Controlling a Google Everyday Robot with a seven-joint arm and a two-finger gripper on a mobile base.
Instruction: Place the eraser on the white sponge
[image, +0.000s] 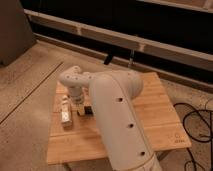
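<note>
Reaches down over the left part of the wooden worktop (155, 117), tool (80, 106) low and left of frame centre, under the white arm (117, 120). Cannot tell whether jaws are spread or pinching. Eraser (85, 109), small and dark, right at the tool's tip. White sponge (65, 116) just left of both.

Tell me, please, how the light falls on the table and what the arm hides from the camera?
Camera view: warm, even light on the table; dark wall behind; the white arm, without strong glare, covers the table's middle; the tool hangs over the table's left part beside a pale block; the dark patch by it may be shadow or object.
</note>
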